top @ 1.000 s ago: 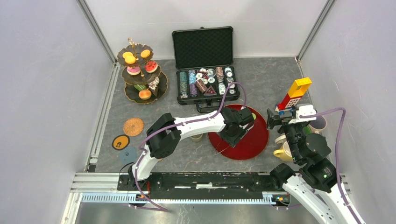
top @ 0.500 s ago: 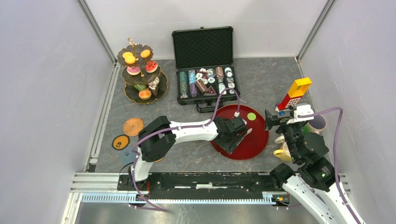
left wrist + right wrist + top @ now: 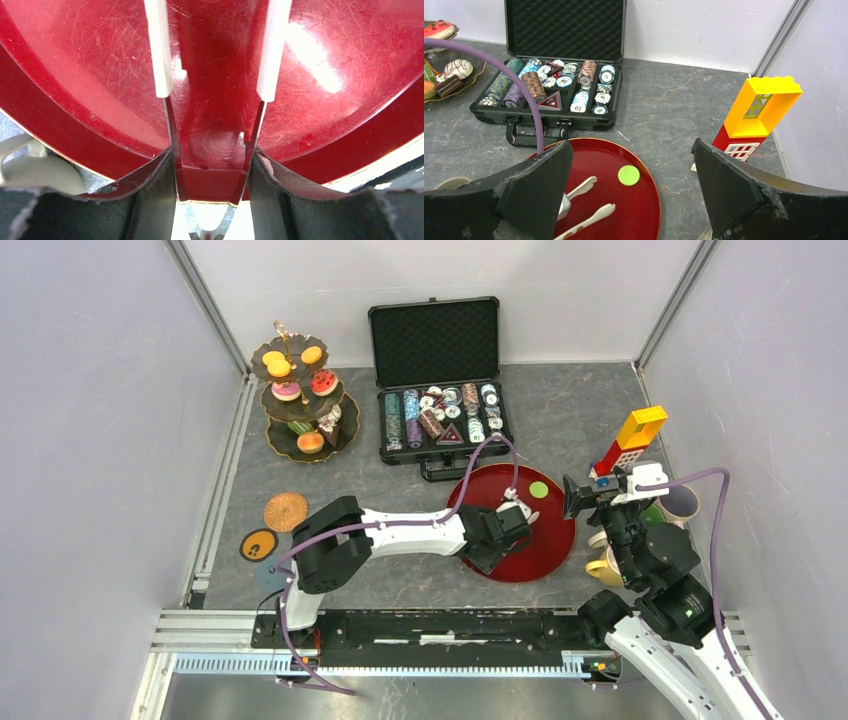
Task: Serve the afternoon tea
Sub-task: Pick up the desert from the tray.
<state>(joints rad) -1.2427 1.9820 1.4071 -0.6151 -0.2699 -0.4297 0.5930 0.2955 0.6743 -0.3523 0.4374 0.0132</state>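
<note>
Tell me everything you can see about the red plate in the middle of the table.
The red plate is round, shallow and glossy, like lacquer or plastic, with fine scratches and a thin pale edge on its raised rim. It lies flat on the grey table, just in front of the chip case. One small green round lies on its far right part. The left gripper, part open around white-tipped tongs, is over its near left part; whether it touches, I cannot tell.

Your mugs [image 3: 603, 568] half hidden behind the right arm [image 3: 655, 555] (count unclear), tiered stand [image 3: 469, 86] cropped in right wrist view, sweets [image 3: 286, 390] too small to name
</note>
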